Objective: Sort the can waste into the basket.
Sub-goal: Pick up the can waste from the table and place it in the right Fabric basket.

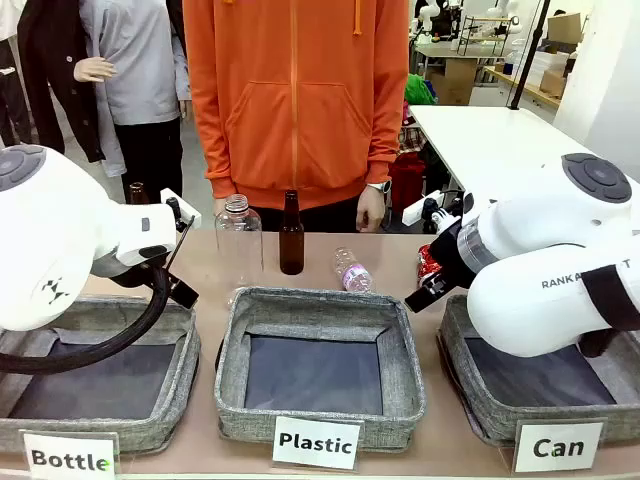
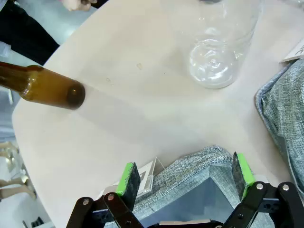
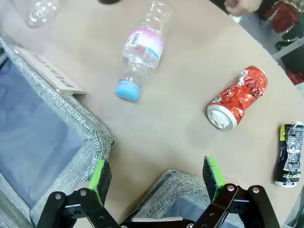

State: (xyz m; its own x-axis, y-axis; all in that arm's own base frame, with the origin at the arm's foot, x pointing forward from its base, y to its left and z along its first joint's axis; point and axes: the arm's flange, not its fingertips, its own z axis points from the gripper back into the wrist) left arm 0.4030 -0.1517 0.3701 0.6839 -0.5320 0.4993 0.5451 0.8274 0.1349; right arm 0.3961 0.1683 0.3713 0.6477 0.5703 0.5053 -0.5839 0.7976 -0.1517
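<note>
Can basket (image 1: 478,405), the shallow square grey woven-fabric one with dark lining and a white "Can" card, sits at the robot's right end of the pale tan table (image 1: 320,258), beside the matching Plastic basket (image 1: 320,300) and Bottle basket (image 1: 185,372)

right gripper (image 3: 156,173) hangs over its far corner, green pads spread wide, gripping nothing

left gripper (image 2: 185,172) is the same, jaws wide apart over the Bottle basket's nubby corner

a tall clear plastic bottle (image 1: 238,230) and a smooth brown glass bottle (image 1: 291,235) stand upright, and a smaller clear bottle (image 3: 140,47) with a pink label and blue cap lies flat

both cans lie on bare table just past the Can basket: a crumpled crushed red can (image 3: 237,97) with its silver top showing, and a little black can (image 3: 289,154) with green marks a bit apart
</note>
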